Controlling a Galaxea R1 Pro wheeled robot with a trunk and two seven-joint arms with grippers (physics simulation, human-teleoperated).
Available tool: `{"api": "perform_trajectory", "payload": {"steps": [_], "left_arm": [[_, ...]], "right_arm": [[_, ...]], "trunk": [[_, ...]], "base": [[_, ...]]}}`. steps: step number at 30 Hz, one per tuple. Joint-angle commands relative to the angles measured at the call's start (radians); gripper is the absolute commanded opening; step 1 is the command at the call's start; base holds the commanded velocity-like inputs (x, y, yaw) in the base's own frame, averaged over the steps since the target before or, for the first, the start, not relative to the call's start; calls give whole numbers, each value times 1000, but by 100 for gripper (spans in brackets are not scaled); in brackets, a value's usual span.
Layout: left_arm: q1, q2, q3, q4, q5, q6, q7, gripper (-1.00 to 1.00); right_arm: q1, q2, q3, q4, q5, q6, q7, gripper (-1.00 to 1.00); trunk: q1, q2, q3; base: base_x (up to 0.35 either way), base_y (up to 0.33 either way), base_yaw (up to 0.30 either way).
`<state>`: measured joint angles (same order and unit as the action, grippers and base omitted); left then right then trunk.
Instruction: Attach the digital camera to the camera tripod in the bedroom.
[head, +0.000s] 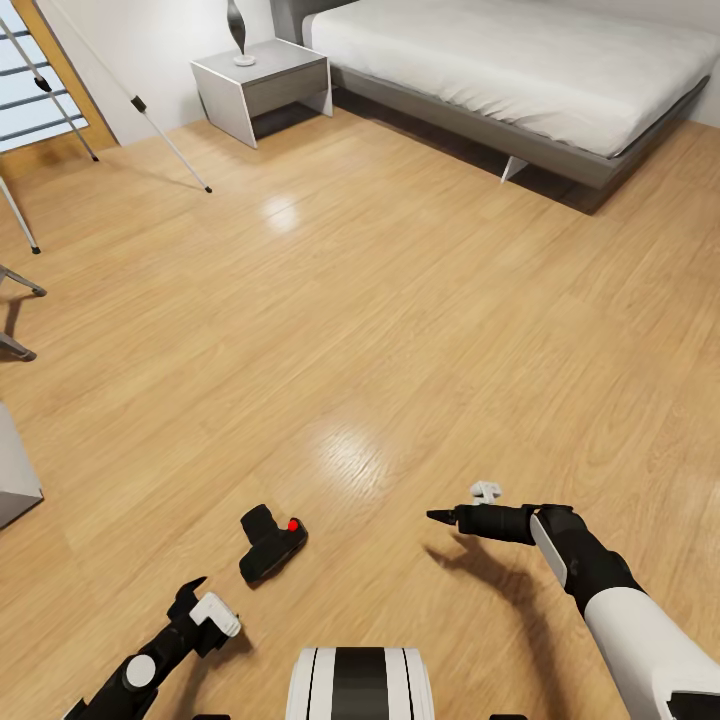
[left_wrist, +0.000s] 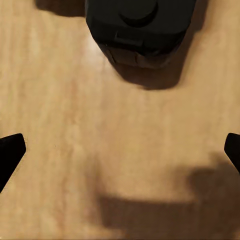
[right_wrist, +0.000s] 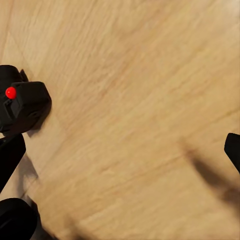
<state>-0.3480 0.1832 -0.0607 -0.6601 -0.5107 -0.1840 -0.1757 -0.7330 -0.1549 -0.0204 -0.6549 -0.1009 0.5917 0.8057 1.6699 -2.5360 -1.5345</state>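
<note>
Camera (head: 271, 544): on bare floor (head: 400, 320), apart from both grippers.
Left gripper (head: 190, 596): fingers spread.
Right gripper (head: 437, 516): fingers spread.
Tripod (head: 150, 118): far left.

A low grey-framed bed with a white mattress (head: 520, 70) is stretching across the head view from twelve toward two o'clock. A grey cube nightstand (head: 262, 88) is sitting just beside it at eleven o'clock, carrying a dark curved sculpture on a white base (head: 240, 30). The light wood plank floor (head: 400, 300) is catching pale glare patches.
</note>
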Motion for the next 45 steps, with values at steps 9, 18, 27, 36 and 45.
{"api": "perform_trajectory", "payload": {"steps": [9, 18, 27, 36, 45], "left_arm": [[0, -1, 0, -7, -17, -5, 17, 100], [-18, -6, 1, -4, -17, -3, 21, 100], [-64, -28, 1, 8, -16, -1, 21, 100], [-119, -48, 1, 89, -16, 0, 21, 100], [-130, -53, 1, 114, -17, 0, 21, 100]], "right_arm": [[0, 0, -1, 0, -8, 8, -7, 100], [0, 0, -1, 1, -8, 8, -11, 100], [0, 0, -1, 3, -9, 8, -29, 100], [0, 0, -1, 3, -9, -4, -35, 100], [0, 0, -1, 3, -11, -6, -36, 100]], "trunk": [[0, 0, -1], [0, 0, -1], [0, 0, -1], [0, 0, -1], [0, 0, -1]], "base": [[0, 0, 0], [0, 0, 0], [0, 0, 0], [0, 0, 0], [0, 0, 0]]}}
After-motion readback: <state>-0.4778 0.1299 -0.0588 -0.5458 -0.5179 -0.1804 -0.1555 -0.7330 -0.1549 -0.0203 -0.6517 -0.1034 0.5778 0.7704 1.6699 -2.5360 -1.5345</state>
